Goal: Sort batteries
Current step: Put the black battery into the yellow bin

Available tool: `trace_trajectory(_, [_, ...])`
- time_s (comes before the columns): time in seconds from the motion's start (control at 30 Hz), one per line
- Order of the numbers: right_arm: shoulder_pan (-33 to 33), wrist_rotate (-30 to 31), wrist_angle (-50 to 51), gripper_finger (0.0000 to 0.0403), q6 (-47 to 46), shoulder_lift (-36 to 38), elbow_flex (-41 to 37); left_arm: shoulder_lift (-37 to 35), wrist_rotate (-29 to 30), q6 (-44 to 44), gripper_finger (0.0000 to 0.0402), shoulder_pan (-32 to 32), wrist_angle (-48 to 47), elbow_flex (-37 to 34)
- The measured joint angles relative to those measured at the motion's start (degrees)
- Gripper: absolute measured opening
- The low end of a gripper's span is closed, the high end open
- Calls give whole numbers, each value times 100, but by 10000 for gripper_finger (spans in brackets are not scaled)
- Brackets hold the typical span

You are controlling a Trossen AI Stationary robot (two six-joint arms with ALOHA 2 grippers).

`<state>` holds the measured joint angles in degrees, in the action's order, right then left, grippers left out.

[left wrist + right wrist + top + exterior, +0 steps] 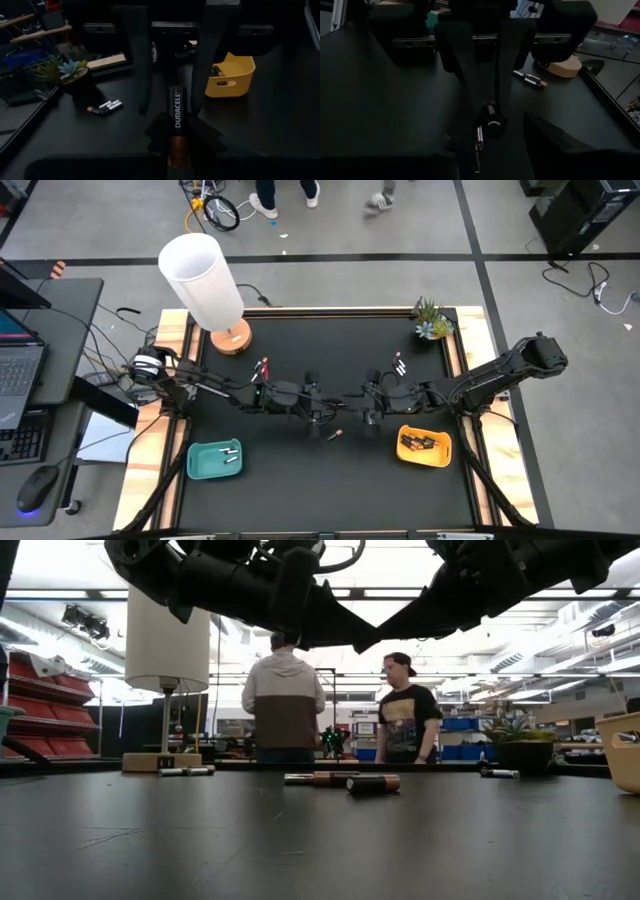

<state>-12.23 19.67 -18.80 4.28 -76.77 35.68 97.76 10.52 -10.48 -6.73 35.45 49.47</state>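
Observation:
My left gripper (315, 418) is shut at mid-table on a dark, copper-ended Duracell battery (177, 125) that it holds above the black table. In the left wrist view its fingers (145, 100) grip the battery's copper end. My right gripper (371, 416) faces it from the right and is open around that battery (492, 117). A thin battery (479, 137) lies on the table beside it, with another (335, 433) between the grippers. The teal tray (214, 460) holds pale batteries and the yellow tray (424, 446) dark ones. My left gripper pinches the dark battery by its sides (491, 109) between the two fingertips. The battery lies along the fingers, its silvery end cap (494, 125) toward the right wrist camera. It is clear of the table.
A few loose batteries lie at the far left (263, 366) and a few more at the far right (400, 365). A lamp (215, 280) stands at the far left corner and a small plant (432, 320) at the far right. Two people stand beyond the table (285, 700).

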Motion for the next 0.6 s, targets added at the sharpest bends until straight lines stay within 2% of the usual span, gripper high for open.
trace_trajectory(0.13, [4,-19,8,98,33,2,0,0,3,1,55,34,-5,0])
trace_trajectory(0.27, [9,-23,50,32,46,2,0,0,-18,11,55,73,-45,0])
trace_trajectory(0.47, [39,-36,59,26,-6,2,0,0,16,12,86,73,-53,0])
trace_trajectory(0.6, [57,49,270,26,-38,13,47,-9,447,76,102,71,-272,2])
